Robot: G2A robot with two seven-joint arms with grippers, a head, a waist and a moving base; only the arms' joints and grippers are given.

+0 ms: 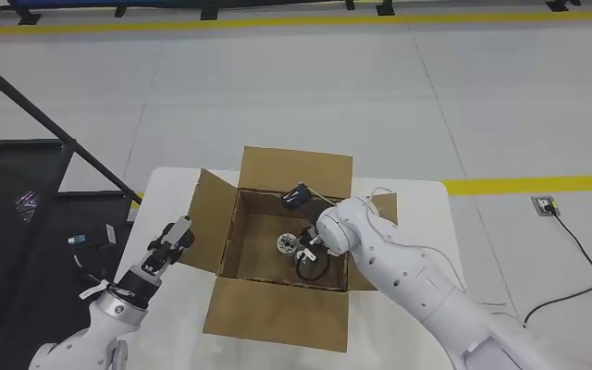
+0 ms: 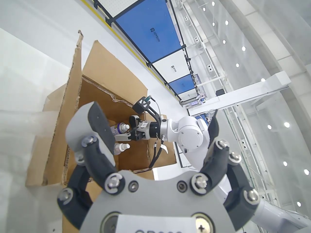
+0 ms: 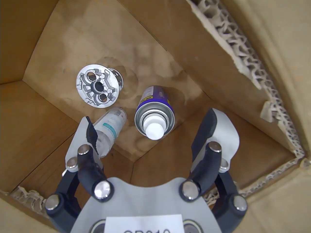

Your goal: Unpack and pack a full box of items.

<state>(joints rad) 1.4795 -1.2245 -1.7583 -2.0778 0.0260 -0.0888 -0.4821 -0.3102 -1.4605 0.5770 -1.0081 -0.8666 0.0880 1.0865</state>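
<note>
An open cardboard box (image 1: 296, 162) stands in the middle of the white table (image 1: 171, 199). On its floor lie a silver metal spool (image 3: 98, 86), a purple spray can (image 3: 155, 109) with a white nozzle, and a clear bottle (image 3: 113, 122) with a teal label. My right gripper (image 3: 150, 120) is lowered into the box, open, directly over the spray can's nozzle, its fingers on either side and apart from it. One finger hides part of the clear bottle. My left gripper (image 2: 155, 115) is open and empty, outside the box beside its left flap (image 1: 208, 217).
The box's four flaps are folded outward; its torn corrugated edges (image 3: 243, 49) are close to my right gripper. A black mat (image 1: 37, 213) with small items lies left of the table. A thin white cable (image 1: 375, 196) runs by the right flap.
</note>
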